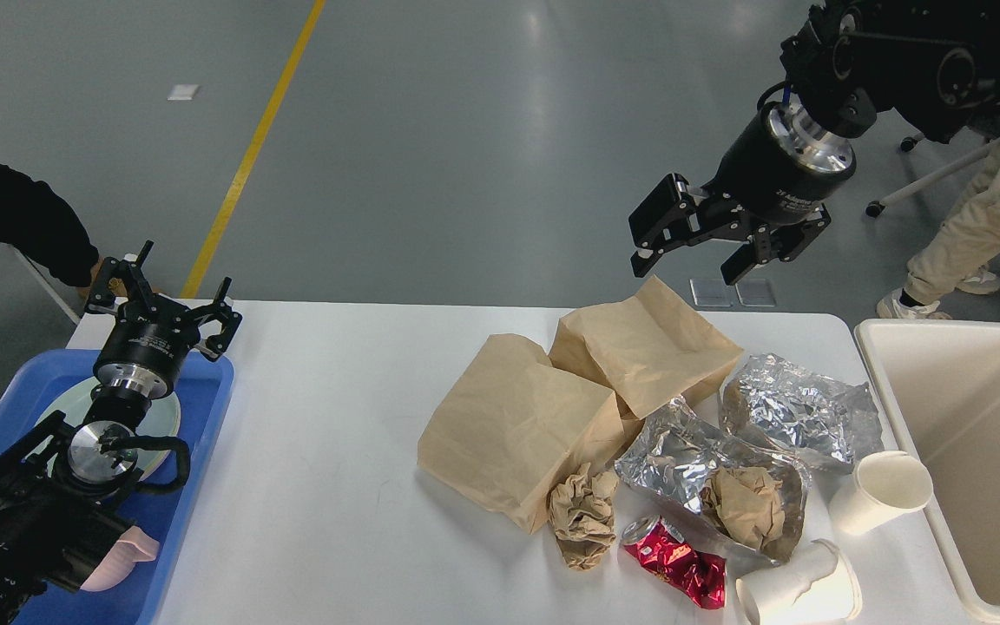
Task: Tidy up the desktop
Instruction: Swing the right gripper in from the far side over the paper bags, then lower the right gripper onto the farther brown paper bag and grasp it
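So the right gripper is hanging up in the air with its fingers spread wide, nothing between them, and the upper bag is sitting just below its fingertips on the desktop. That white desktop is stretching across pretty much the whole lower view, under both grippers. A second, bigger bag is lying beside the first one, down and to the left of those fingers, touching it. Further below them there's a pile of junk: two foil wrappers, one nearer the bin, the other holding a crumpled brown wad. Nearer me, a paper ball, a crushed red can and two white cups, one leaning by the bin wall and one lying on its side. The left gripper is hovering over the far end of the blue tray, fingers apart and gripping nothing, with a plate sitting in the tray just behind it, under the wrist.
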Controlling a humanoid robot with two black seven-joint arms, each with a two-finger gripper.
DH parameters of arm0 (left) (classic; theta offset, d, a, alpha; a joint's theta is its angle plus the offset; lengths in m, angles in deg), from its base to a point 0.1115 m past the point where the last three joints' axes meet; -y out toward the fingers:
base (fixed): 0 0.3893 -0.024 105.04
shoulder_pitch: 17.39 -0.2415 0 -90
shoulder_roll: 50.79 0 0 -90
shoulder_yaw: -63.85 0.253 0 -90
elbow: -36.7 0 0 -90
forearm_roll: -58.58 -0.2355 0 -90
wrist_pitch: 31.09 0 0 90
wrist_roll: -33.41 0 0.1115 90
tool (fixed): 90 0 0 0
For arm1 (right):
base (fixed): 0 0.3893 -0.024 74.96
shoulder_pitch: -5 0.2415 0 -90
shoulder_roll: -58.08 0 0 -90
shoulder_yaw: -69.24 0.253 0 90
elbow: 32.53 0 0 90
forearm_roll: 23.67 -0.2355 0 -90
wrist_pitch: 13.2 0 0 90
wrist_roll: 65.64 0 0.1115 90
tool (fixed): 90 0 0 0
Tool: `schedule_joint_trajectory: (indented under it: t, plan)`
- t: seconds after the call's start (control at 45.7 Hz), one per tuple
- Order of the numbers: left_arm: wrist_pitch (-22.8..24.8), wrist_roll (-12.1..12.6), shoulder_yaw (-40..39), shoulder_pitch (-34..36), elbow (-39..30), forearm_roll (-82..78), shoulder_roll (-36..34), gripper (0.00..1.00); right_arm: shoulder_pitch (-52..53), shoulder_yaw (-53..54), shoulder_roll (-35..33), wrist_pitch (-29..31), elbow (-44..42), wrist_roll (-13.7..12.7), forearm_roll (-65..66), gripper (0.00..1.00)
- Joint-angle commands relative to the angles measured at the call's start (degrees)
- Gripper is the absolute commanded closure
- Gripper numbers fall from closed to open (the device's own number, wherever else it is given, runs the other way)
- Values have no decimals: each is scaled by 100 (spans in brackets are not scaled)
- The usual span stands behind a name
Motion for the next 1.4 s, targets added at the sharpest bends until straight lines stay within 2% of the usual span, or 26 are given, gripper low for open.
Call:
schedule_joint_trajectory:
  t: [0.0, 0.153, 0.438, 0.481, 0.591, 0.656, 0.678, 0.853, 0.941, 1.138, 1.379]
  plan:
    - [0, 0, 0, 0, 0, 0, 0, 4, 328, -119, 4, -1, -11, 0, 19, 0]
    - [0, 0, 0, 0, 0, 0, 0, 4, 495, -532, 110, -1, -37, 0, 221, 0]
    - [0, 0, 0, 0, 0, 0, 0, 4, 329, -436, 198, -8, -177, -9, 221, 0]
    - [0, 0, 0, 0, 0, 0, 0, 4, 23, -401, 206, -366, -483, -17, 186, 0]
    - [0, 0, 0, 0, 0, 0, 0, 4, -1102, -304, 356, -2298, -1197, -131, 2, 0]
    - [0, 0, 0, 0, 0, 0, 0, 4, -1542, -252, 365, -3248, -1206, -342, 45, 0]
    - [0, 0, 0, 0, 0, 0, 0, 4, -1640, -208, 365, -3382, -1215, -456, 54, 0]
    - [0, 0, 0, 0, 0, 0, 0, 4, -2597, 161, 356, -4112, -1285, -1370, 80, 0]
    - [0, 0, 0, 0, 0, 0, 0, 4, -3072, 285, 382, -4429, -1285, -1687, 142, 0]
    - [0, 0, 0, 0, 0, 0, 0, 4, -3837, 565, 382, -4578, -1285, -1740, 511, 0]
    - [0, 0, 0, 0, 0, 0, 0, 4, -4145, 944, 198, -4622, -1303, -1740, 564, 0]
